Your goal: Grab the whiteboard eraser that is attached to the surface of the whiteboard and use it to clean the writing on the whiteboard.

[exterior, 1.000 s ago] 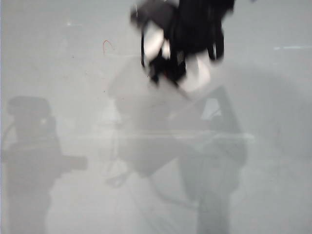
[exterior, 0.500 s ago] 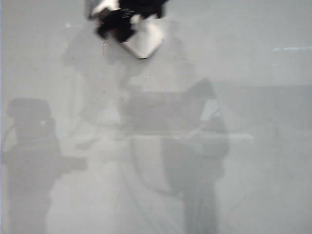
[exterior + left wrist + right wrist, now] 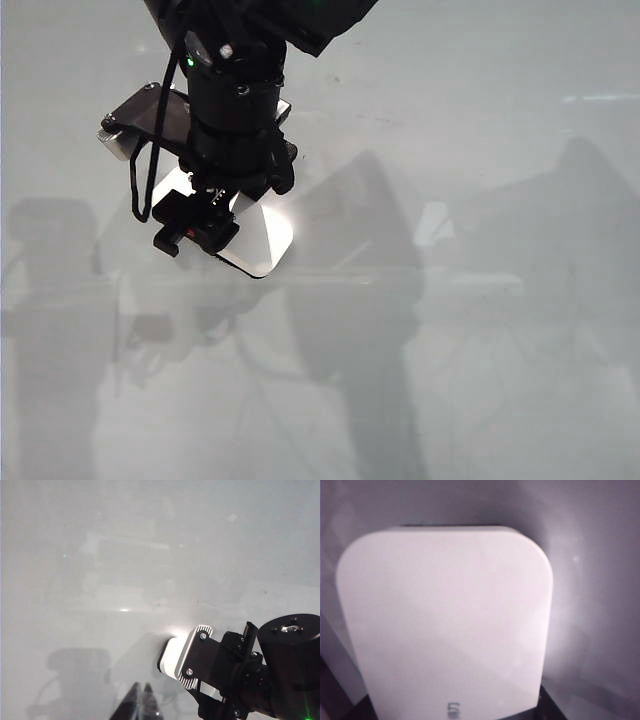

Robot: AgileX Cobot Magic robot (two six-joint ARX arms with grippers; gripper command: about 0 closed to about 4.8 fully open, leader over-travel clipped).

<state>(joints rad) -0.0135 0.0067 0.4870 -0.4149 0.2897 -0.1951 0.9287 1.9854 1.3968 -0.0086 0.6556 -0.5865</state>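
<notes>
White whiteboard eraser (image 3: 262, 232) sat clamped in the right gripper (image 3: 205, 228), pressed on the whiteboard (image 3: 480, 120) at ten o'clock, mid-wipe; next needed firm sweeps. Left gripper's state: shut, empty

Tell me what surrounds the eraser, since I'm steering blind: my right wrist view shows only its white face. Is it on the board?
Observer: Seemingly yes. The exterior view shows the whiteboard eraser against the whiteboard, left of centre, gripped by the right tool.
Operator: Any writing nearby?
Observer: No red strokes show in any view; the right arm covers the board beyond the eraser.
Operator: And the left tool?
Observer: Only blurred dark tips show, short of the eraser; it is shut on nothing.
</notes>
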